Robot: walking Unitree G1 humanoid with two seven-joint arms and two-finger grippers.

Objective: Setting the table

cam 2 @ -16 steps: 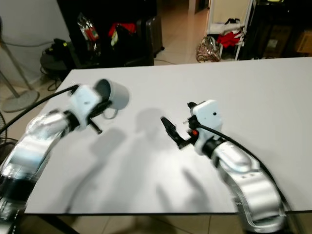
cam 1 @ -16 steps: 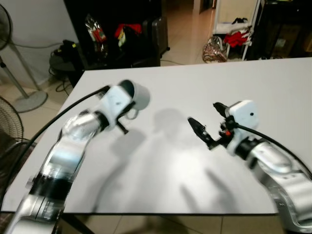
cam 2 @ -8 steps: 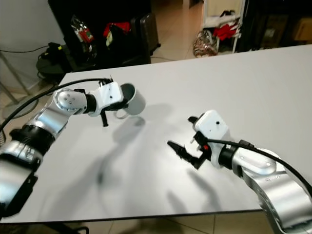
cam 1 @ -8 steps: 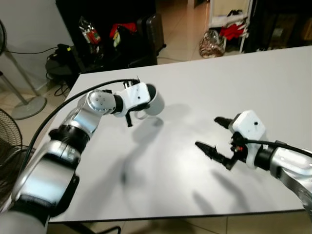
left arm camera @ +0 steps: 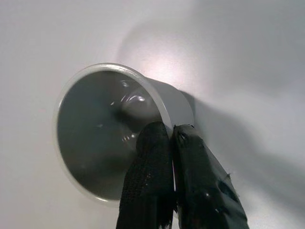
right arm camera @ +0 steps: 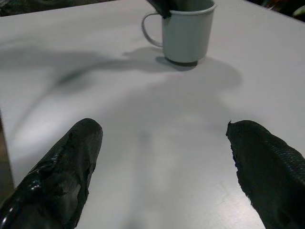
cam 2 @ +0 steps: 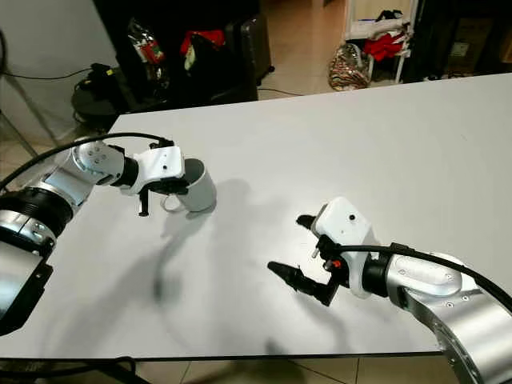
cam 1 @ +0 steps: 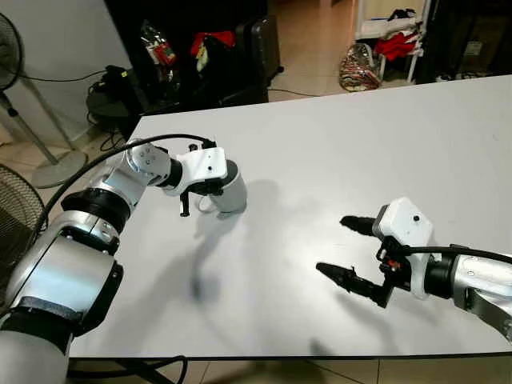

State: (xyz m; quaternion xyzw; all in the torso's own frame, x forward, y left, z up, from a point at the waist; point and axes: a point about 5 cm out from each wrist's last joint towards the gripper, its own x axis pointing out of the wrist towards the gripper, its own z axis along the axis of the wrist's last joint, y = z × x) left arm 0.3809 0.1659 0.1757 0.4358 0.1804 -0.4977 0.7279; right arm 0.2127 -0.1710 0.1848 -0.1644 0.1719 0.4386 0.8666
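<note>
So the grey mug (cam 1: 226, 189) is held just above the white surface (cam 1: 336, 144) over toward the robot's left, handle (right arm camera: 148, 29) sticking out sideways. The left gripper (cam 1: 210, 178) has its jaws pinched on the mug's rim, one finger inside and one outside, which shows clearly in the left wrist view. The right gripper (cam 1: 352, 252) hangs low over the surface near the front edge, well apart from the mug, jaws spread wide with nothing between them.
</note>
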